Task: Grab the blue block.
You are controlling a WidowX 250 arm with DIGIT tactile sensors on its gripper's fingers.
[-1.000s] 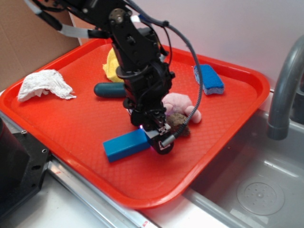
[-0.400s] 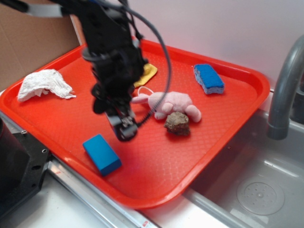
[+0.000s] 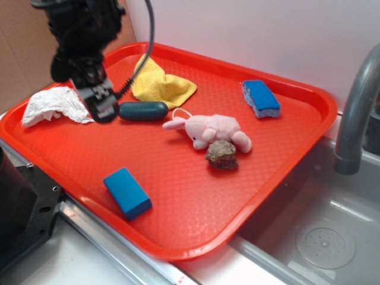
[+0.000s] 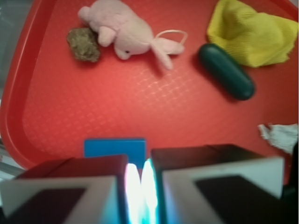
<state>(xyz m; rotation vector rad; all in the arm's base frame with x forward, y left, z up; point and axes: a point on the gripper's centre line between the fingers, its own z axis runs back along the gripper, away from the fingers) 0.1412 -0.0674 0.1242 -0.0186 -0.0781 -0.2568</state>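
Observation:
The blue block [image 3: 127,192] lies flat on the red tray [image 3: 196,231] near its front edge, alone. In the wrist view the blue block [image 4: 114,148] shows just beyond the fingertips, lower down and partly hidden by them. My gripper [image 3: 105,110] hangs above the tray's back left part, well away from the block and up-left of it, beside the dark teal capsule [image 3: 142,110]. In the wrist view the gripper [image 4: 139,164] has its jaws almost together with only a thin bright slit between them, and nothing is held.
A pink plush [image 3: 209,129] and a brown lump [image 3: 222,154] lie mid-tray. A yellow cloth [image 3: 161,85] and a blue sponge [image 3: 260,98] lie at the back, a crumpled white tissue [image 3: 54,105] at the left. A sink with a grey faucet [image 3: 355,113] is on the right.
The gripper has left the block, risen and swung to the tray's back left. The block was pushed left and turned, and now lies still near the front edge.

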